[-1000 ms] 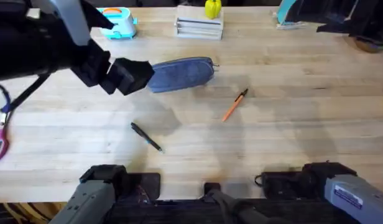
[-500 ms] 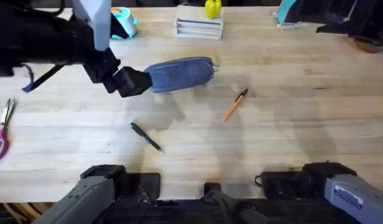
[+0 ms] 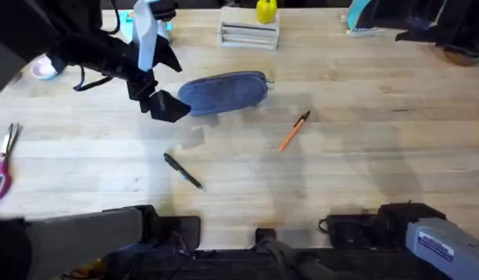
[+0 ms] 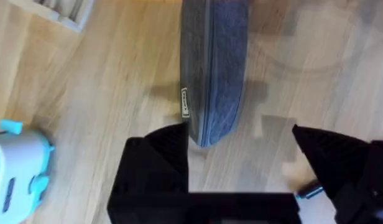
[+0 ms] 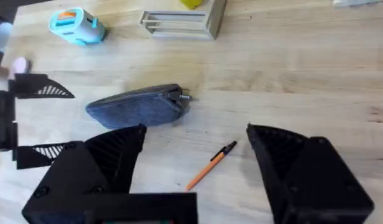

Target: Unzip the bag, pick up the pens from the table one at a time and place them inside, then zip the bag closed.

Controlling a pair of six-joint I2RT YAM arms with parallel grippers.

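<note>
The grey-blue bag (image 3: 224, 93) lies on the table (image 3: 364, 155) with its zipper closed and the pull at its right end (image 5: 184, 96). My left gripper (image 3: 171, 106) hovers at the bag's left end. In the left wrist view it is open (image 4: 241, 146), and the end of the bag (image 4: 216, 68) sits between its fingers (image 4: 157, 165) without touching them. The orange pen (image 3: 292, 131) lies to the right of the bag, the black pen (image 3: 183, 170) nearer the front. My right gripper (image 5: 198, 134) is open and empty, held high over the back right of the table, looking onto the orange pen (image 5: 210, 165) and the bag (image 5: 138, 107).
Pink-handled scissors (image 3: 0, 163) lie at the table's left edge. A light-blue and white device (image 3: 146, 27) and a white rack (image 3: 249, 33) with a yellow object (image 3: 265, 11) stand along the back. Bare wood spreads across the right half.
My left arm has swung away from under the camera and its gripper has settled lower at the bag's left end. Bag, pens and right arm have not moved.
</note>
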